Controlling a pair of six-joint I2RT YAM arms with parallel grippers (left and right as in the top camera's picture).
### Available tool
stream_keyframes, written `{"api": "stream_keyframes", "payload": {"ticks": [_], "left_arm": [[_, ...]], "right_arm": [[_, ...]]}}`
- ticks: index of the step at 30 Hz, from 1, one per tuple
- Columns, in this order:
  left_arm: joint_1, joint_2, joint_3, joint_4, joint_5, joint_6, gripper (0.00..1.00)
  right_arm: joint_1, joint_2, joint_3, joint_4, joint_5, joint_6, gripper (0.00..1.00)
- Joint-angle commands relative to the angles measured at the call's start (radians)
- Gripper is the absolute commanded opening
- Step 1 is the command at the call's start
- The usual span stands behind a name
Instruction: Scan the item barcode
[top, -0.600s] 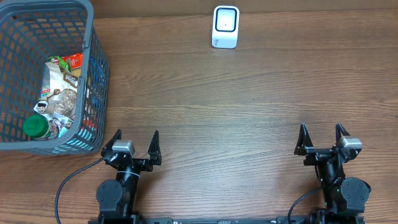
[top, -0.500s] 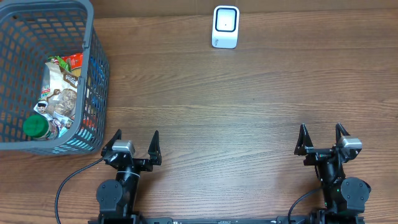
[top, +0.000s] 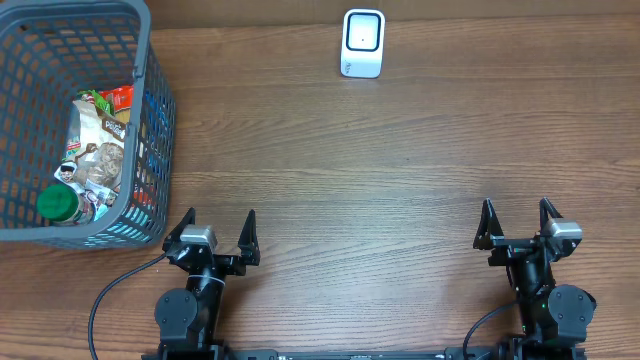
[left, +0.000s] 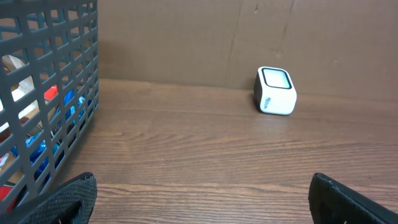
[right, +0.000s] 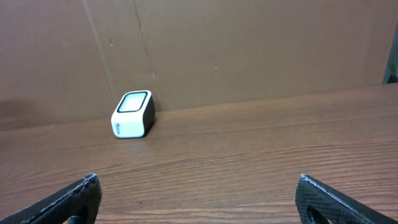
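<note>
- A wooden table (top: 400, 180) fills the overhead view, dark brown, with grain running from side to side and a matte, lightly streaked surface
- A grey-blue plastic shopping basket (top: 152, 110) stands on the table at its far left corner; its walls are an open lattice of square holes under a solid rim, and it runs past the top and left edges of the overhead view
- A plain brown cardboard wall (right: 249, 43) stands upright along the table's far edge, marked by faint vertical creases and a few small dark specks

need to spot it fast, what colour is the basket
Blue-grey basket, clearest in the overhead view.
</note>
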Motion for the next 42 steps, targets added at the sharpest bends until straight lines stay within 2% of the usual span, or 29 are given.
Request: {"api": "stream_keyframes", "payload": {"ticks": [1,34,38,42], "left_arm": [[0.004,-0.011,-0.007,0.001,-0.014,0.011,0.99],[0.004,-0.011,-0.007,0.007,-0.034,0.008,1.00],[0.004,-0.011,0.013,0.011,0.017,-0.099,1.00],[0.004,-0.011,0.098,-0.065,0.058,-0.102,1.00]], "right_arm": [[-0.003,-0.010,-0.011,0.003,0.009,-0.003,1.00],[-0.003,-0.010,-0.011,0.003,0.009,-0.003,1.00],[-0.003,-0.010,-0.011,0.003,0.009,-0.003,1.00],[-0.003,-0.010,-0.011,0.003,0.009,-0.003,1.00]]}}
